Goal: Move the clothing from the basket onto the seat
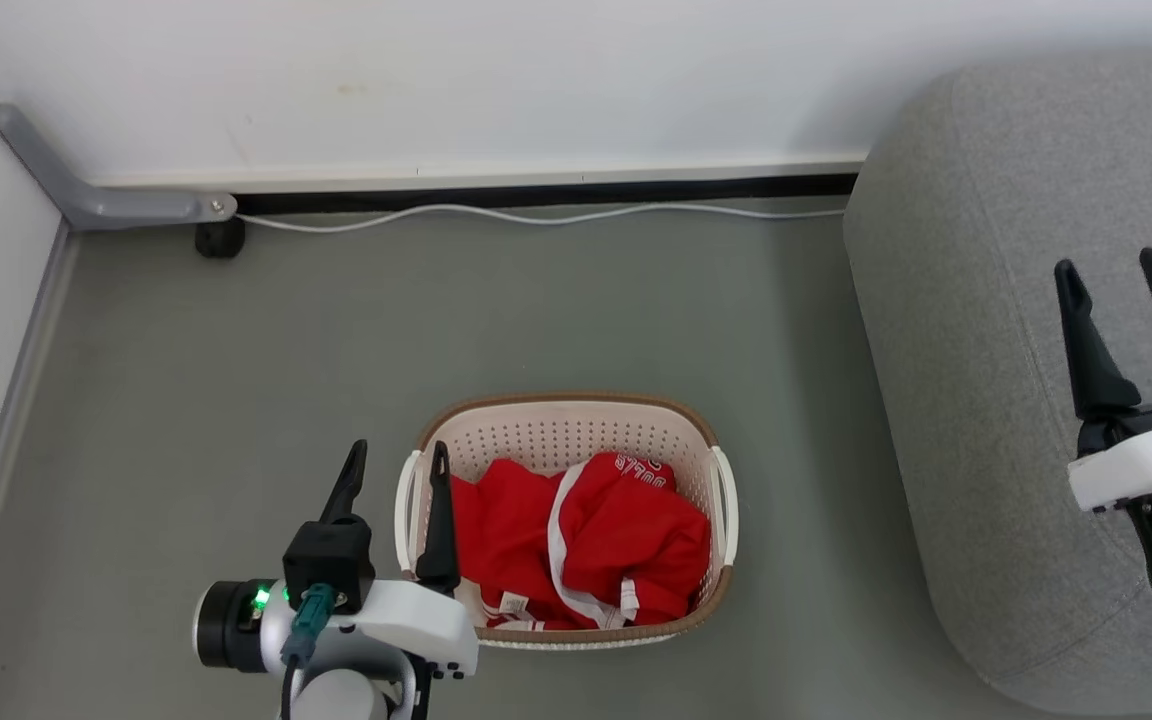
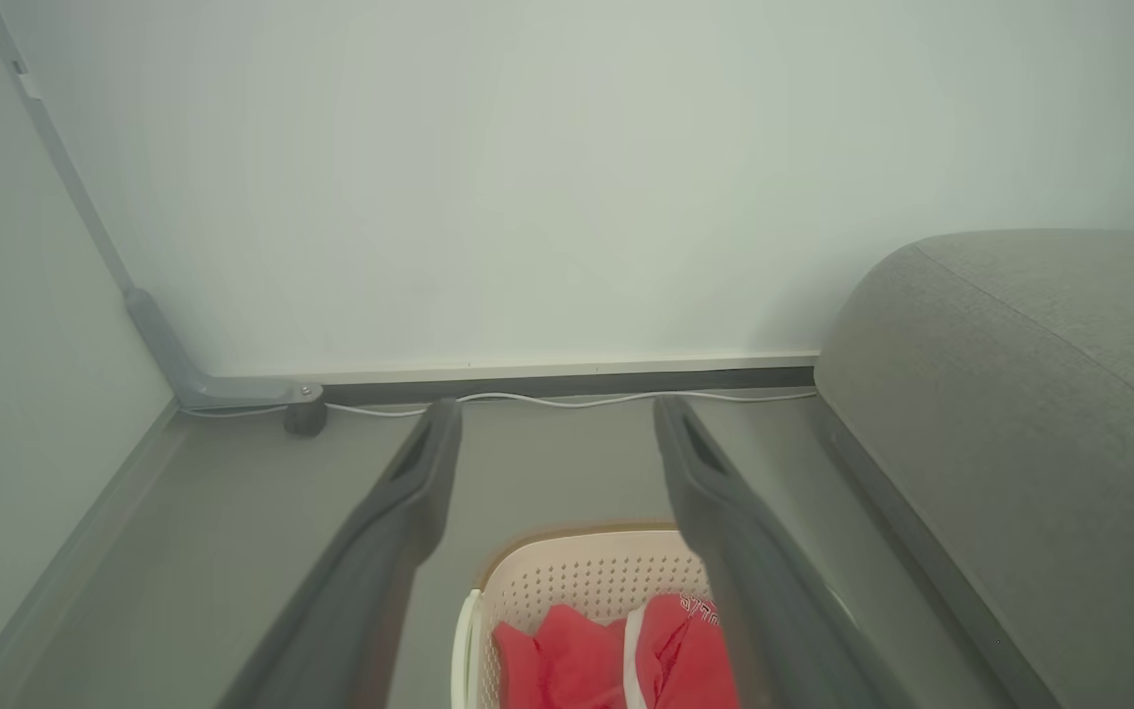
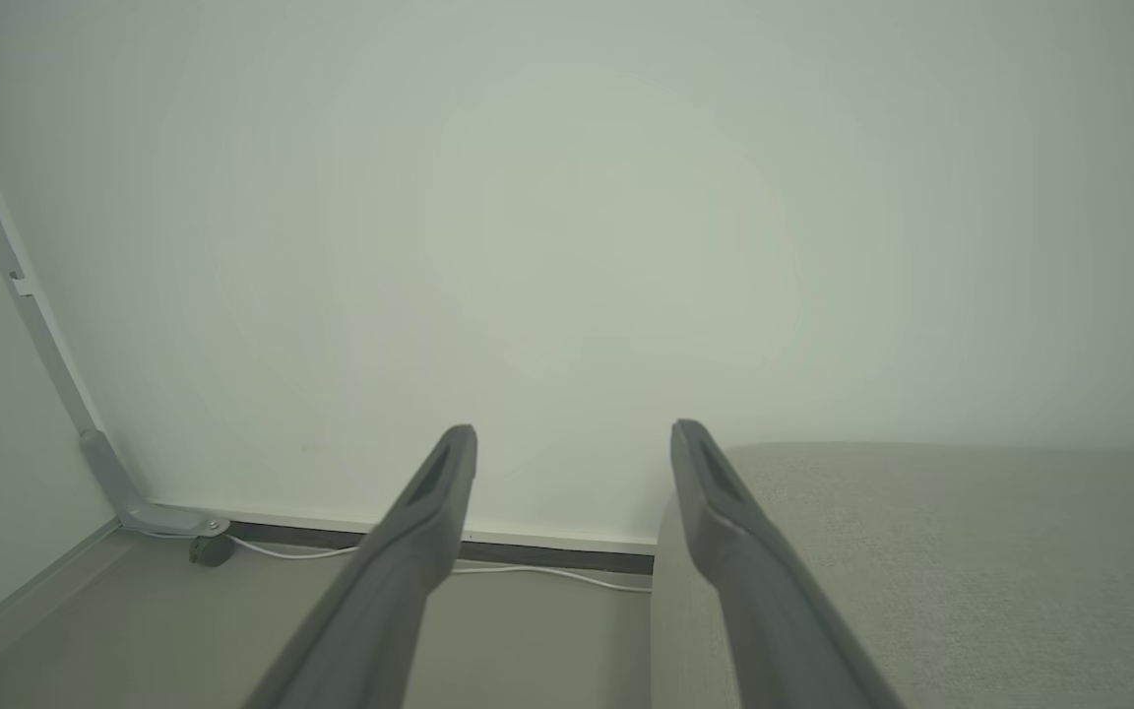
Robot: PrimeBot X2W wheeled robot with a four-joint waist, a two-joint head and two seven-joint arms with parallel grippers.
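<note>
- On the grey floor (image 1: 236, 400), the basket (image 1: 556, 435) is standing upright with its brown rim facing up.
- Inside the basket, the clothing (image 1: 586, 540) is lying in a crumpled red heap. White trim is curling across the heap, and white lettering is showing near the basket's far wall.
- To the right of the basket, the seat (image 1: 976, 400) is standing with a strip of bare floor between the two.
- Over the basket's left edge, the left gripper (image 1: 400, 447) is hovering with its jaws spread wide and gripping nothing. In the head view one finger is lining up with the basket's left handle, and the other with the floor just left of the basket.
- In the left wrist view, those two fingers are framing the basket's far end and the red cloth lower in the picture.
- Well to the right of the basket, the right gripper (image 1: 1108, 262) is hanging over the seat with its fingers parted and nothing between them.
- Beyond the basket, a white cable (image 1: 536, 215) is running along the foot of the wall (image 1: 536, 80).
- Beyond the basket and to its left, a grey bracket (image 1: 106, 205) is sitting in the corner.
</note>
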